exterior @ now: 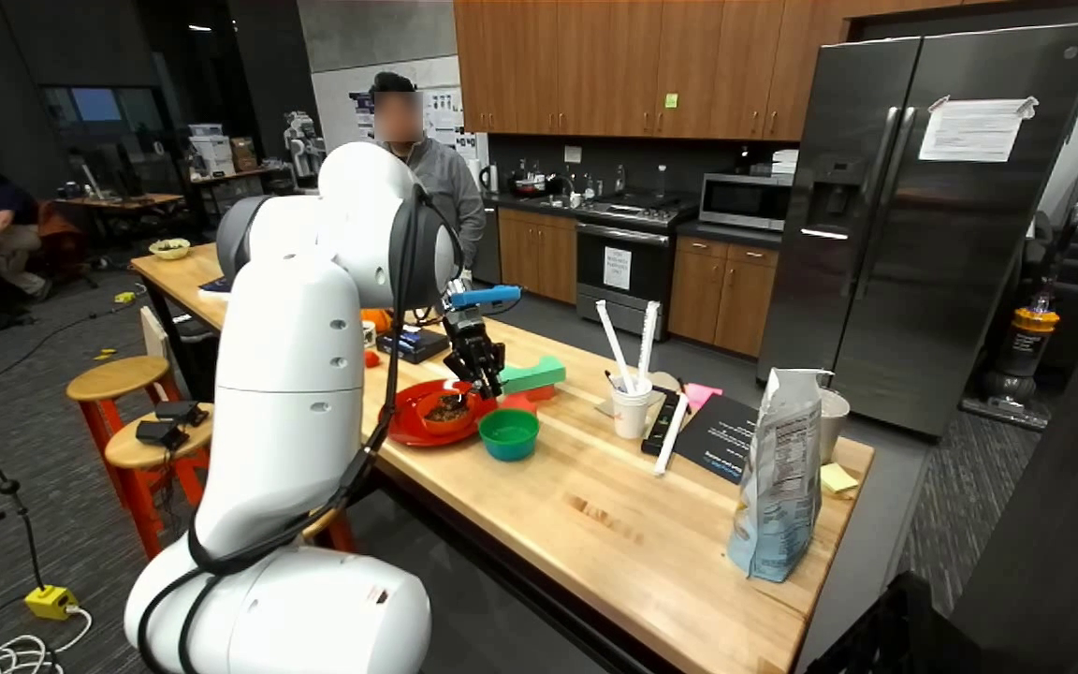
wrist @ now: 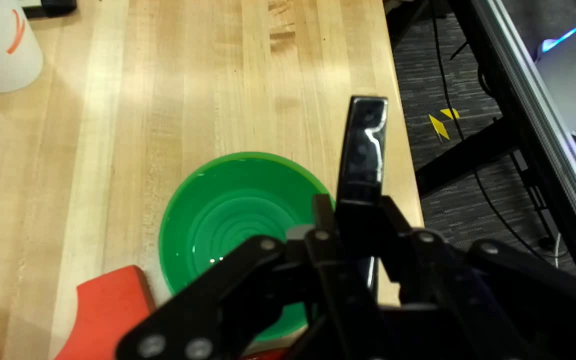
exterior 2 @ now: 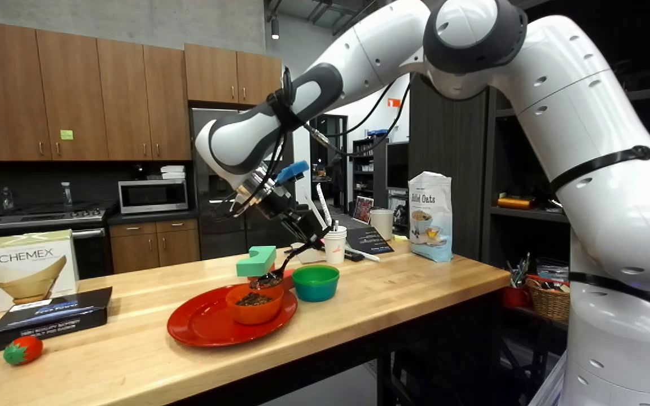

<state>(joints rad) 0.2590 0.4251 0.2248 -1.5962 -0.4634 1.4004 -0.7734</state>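
Note:
My gripper (exterior 2: 315, 235) is shut on the handle of a black spoon (wrist: 363, 145), which slants down in an exterior view. The spoon's head (exterior 2: 267, 279) is over the rear rim of an orange bowl (exterior 2: 258, 316) and seems to carry some brown grainy stuff. More of that stuff lies in the bowl, which stands on a red plate (exterior 2: 203, 324). Beside the plate is a green bowl (wrist: 238, 200), empty in the wrist view, just below and left of the jaws. A green block (exterior 2: 257, 261) stands behind the bowls, with a red piece (wrist: 110, 315) near it.
White cups with wrapped straws (exterior: 631, 412) and an oats bag (exterior 2: 431, 217) stand along the wooden table (exterior: 586, 552). A Chemex box (exterior 2: 29, 270), a black box (exterior 2: 51, 318) and a toy strawberry (exterior 2: 23, 350) lie past the plate. A person (exterior: 450, 187) stands behind the table.

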